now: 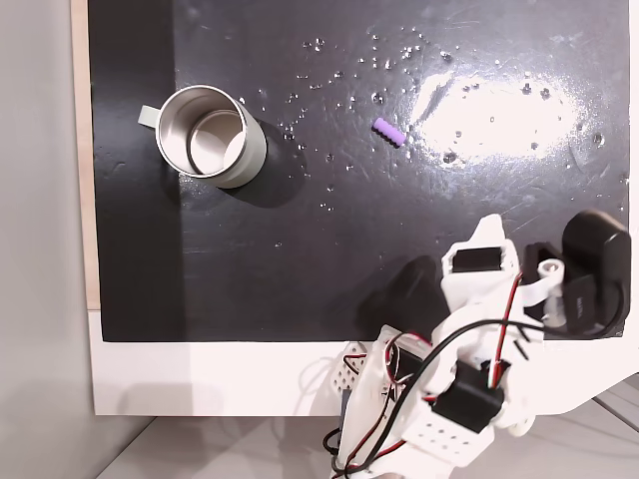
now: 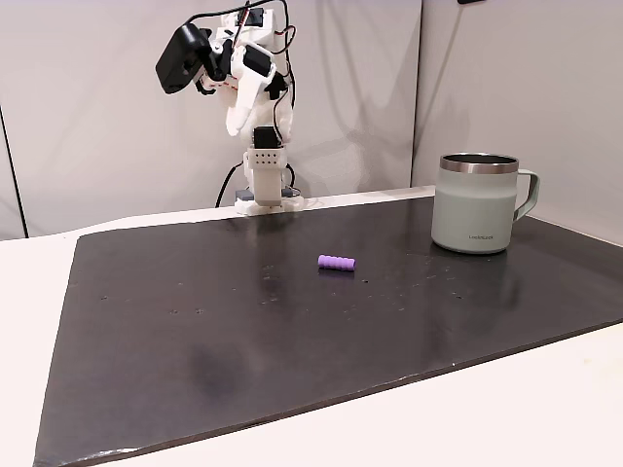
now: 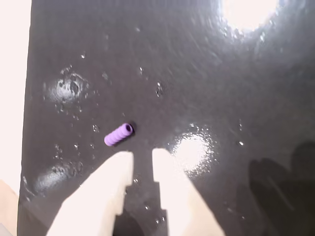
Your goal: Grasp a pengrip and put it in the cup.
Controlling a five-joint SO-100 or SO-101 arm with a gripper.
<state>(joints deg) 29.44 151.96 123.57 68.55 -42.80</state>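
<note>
One pengrip (image 1: 388, 131) and one cup (image 1: 212, 136) lie well apart.

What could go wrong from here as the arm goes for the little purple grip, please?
1. The pengrip lies on its side on the glossy black mat; being round, it may roll away if a finger nudges it.
2. The gripper is high above the mat, with only a narrow gap between its fingers, so it could land on the pengrip instead of around it.
3. The cup stands well away, so a weak hold could drop the pengrip on the way.

1 pengrip (image 1: 388, 131), 1 cup (image 1: 212, 136), 1 arm (image 2: 251, 107) w/ 1 hand (image 3: 141, 156).
</note>
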